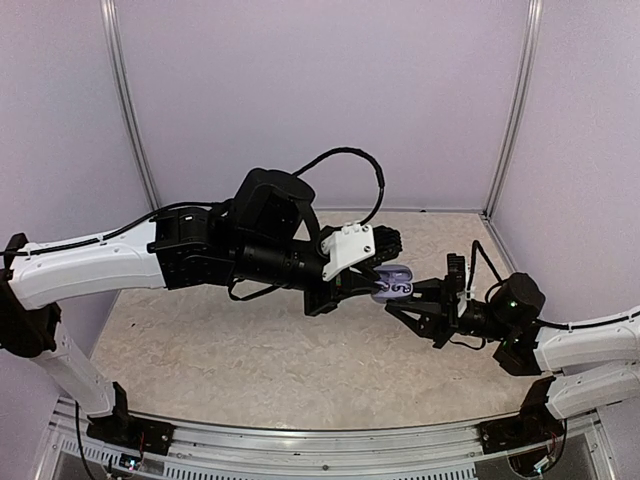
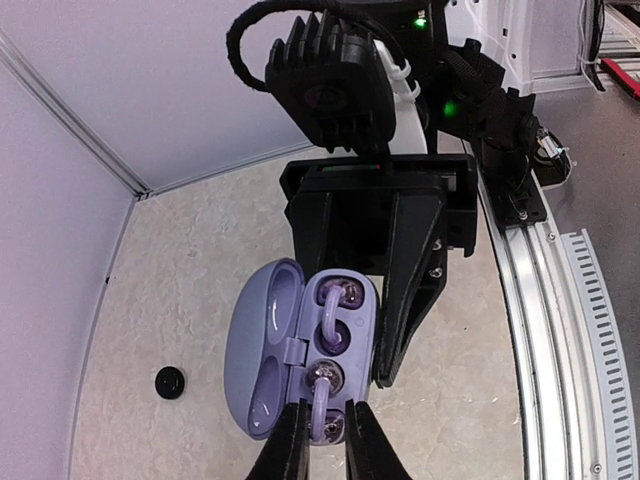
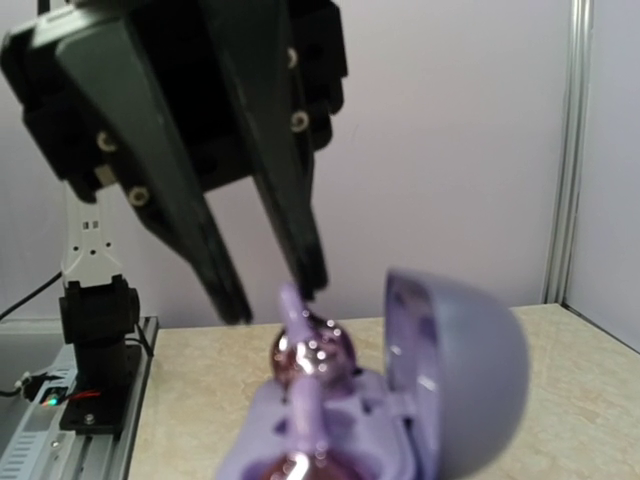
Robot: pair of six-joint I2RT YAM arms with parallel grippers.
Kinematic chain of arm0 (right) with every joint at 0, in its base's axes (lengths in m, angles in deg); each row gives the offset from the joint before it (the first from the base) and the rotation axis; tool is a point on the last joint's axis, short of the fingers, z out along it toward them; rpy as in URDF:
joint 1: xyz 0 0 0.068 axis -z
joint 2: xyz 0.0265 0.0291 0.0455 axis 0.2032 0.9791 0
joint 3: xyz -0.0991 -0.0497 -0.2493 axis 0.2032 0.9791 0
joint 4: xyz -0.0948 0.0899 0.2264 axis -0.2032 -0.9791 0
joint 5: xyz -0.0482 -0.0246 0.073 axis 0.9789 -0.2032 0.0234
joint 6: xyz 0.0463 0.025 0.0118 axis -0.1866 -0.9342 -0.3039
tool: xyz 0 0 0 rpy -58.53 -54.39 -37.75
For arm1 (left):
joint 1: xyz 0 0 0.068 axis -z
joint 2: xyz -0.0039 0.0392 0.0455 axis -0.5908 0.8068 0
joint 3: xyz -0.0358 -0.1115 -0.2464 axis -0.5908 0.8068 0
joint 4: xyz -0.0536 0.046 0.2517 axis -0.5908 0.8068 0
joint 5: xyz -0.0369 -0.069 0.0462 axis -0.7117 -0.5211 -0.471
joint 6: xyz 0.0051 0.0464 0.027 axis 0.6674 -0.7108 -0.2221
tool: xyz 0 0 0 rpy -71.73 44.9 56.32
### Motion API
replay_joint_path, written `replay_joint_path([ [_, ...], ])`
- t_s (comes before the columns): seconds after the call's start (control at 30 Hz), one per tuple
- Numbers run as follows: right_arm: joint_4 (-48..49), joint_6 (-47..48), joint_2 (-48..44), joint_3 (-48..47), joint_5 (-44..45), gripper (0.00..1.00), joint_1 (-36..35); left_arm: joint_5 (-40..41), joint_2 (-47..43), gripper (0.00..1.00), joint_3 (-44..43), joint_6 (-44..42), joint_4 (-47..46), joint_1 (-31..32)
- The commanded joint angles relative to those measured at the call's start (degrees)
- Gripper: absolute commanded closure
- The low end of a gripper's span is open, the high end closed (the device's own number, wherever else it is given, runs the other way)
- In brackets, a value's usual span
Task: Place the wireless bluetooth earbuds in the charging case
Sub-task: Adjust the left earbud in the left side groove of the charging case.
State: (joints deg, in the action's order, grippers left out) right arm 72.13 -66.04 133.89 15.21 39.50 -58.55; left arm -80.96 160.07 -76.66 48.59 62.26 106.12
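A lavender charging case [image 1: 393, 283] hangs open above the table, its lid [image 2: 262, 350] swung to the back. My right gripper [image 1: 408, 303] is shut on its body; one finger [image 2: 405, 300] shows along the case's right side. Two purple wireless bluetooth earbuds with ear hooks lie in the case, one in the far seat [image 2: 335, 310] and one in the near seat [image 2: 322, 385]. My left gripper [image 2: 327, 408] has its jaws narrowed round the near earbud's hook. In the right wrist view that earbud [image 3: 310, 355] stands a little proud of the case [image 3: 460, 370], with a left finger [image 3: 290, 200] at its hook.
A small black round piece [image 2: 170, 382] lies on the beige table [image 1: 250, 350] left of the case. Lilac walls close in the back and sides. An aluminium rail [image 2: 560, 330] runs along the near edge by the arm bases.
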Motion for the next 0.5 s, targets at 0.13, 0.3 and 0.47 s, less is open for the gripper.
replay_joint_path([
  [0.13, -0.23, 1.03, -0.44, -2.07, -0.91, 1.0, -0.85, -0.8, 0.91, 0.88, -1.07, -0.75, 0.9, 0.45],
  [0.3, -1.07, 1.86, -0.84, -2.47, -1.84, 1.0, -1.17, -1.15, 1.05, 0.91, -0.71, -1.35, 1.96, 0.4],
  [0.47, -2.1, 2.86, -1.06, -2.84, -3.24, 1.0, -1.67, -1.38, 1.59, 0.95, -0.49, -1.36, 3.11, 0.12],
])
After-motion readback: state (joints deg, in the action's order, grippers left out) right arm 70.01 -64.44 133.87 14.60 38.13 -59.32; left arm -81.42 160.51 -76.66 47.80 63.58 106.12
